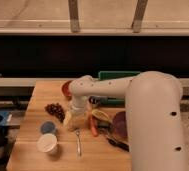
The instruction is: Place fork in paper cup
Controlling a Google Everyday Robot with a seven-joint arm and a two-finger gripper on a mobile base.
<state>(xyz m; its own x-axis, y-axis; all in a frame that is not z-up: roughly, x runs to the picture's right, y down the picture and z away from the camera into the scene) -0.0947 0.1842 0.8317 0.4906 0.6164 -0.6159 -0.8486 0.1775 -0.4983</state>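
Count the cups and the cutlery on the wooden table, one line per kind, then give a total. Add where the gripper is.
Cups: 2 (paper cup, blue-grey cup)
Cutlery: 2 (fork, black-handled utensil)
Total: 4
Gripper: low over the table, just beyond the fork's far end.
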